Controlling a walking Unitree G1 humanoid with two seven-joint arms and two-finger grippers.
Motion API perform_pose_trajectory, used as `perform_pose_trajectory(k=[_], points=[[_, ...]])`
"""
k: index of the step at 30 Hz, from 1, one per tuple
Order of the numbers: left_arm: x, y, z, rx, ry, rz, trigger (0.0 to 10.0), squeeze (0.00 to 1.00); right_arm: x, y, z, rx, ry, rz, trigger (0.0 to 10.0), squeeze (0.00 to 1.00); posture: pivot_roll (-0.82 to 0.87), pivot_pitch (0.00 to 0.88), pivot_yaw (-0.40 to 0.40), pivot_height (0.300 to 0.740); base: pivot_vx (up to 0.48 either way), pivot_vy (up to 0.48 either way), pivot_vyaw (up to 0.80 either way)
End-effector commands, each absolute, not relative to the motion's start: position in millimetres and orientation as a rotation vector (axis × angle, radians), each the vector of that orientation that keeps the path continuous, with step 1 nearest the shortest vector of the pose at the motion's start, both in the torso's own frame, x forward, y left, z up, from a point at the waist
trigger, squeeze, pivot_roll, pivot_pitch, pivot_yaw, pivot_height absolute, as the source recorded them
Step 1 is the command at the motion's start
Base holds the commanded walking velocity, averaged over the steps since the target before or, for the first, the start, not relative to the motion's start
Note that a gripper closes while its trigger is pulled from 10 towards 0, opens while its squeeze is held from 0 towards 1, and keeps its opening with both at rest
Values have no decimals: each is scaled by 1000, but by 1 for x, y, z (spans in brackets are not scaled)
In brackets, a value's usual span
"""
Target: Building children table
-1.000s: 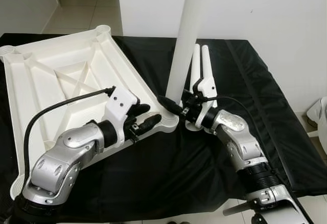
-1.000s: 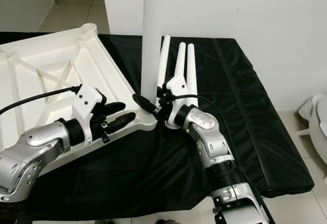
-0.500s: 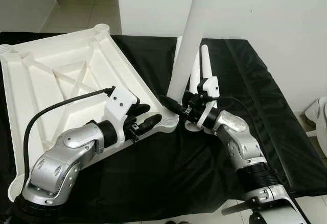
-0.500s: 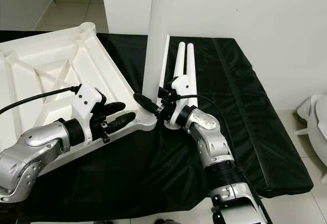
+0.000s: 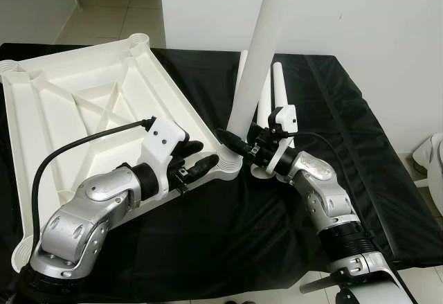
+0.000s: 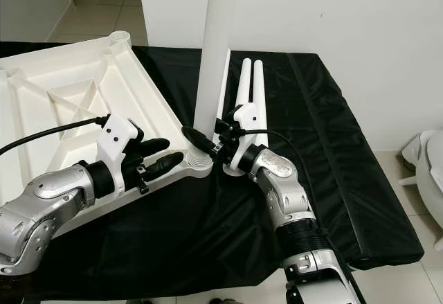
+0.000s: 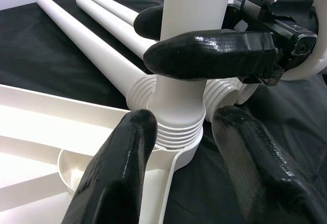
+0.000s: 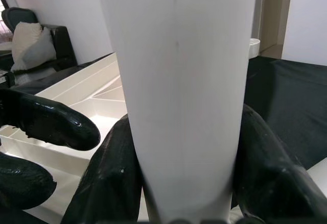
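Black-covered table [image 5: 360,131]: upturned white tabletop [image 5: 76,103], three loose legs [image 6: 248,86].

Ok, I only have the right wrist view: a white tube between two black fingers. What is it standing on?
Observer: The leg stands upright with its threaded end in the corner socket of the upturned tabletop.
Operator: Is it fully seated?
Observer: Not yet: the left wrist view shows several thread ridges above the socket rim.
Operator: And the left arm?
Observer: The left gripper hovers near that same corner of the tabletop, its fingers open on either side of the socket.
Operator: Any other legs?
Observer: Three spare legs lie side by side on the black cloth behind the right gripper.
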State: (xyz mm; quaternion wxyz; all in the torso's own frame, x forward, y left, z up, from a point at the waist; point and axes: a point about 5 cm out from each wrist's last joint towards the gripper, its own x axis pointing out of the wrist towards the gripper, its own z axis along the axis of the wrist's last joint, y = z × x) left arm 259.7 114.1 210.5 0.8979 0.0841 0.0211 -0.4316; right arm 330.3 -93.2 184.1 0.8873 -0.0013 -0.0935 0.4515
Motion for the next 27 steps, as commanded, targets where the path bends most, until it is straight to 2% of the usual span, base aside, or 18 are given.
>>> perform_pose_trajectory(k=[1,14,20,27], points=[[258,114,211,168,42,-878,10000,0,330,-97,141,24,19,854,10000,0,14,123,-59,740,0,0,0],[256,114,210,165,45,-878,10000,0,328,-90,150,63,-54,679,10000,0,14,120,-66,740,0,0,0],[255,114,210,163,48,-882,10000,0,322,-89,152,123,-108,540,10000,0,11,118,-66,740,0,0,0],[255,114,209,163,50,-883,10000,0,319,-87,154,125,-125,495,10000,0,9,117,-65,740,0,0,0]])
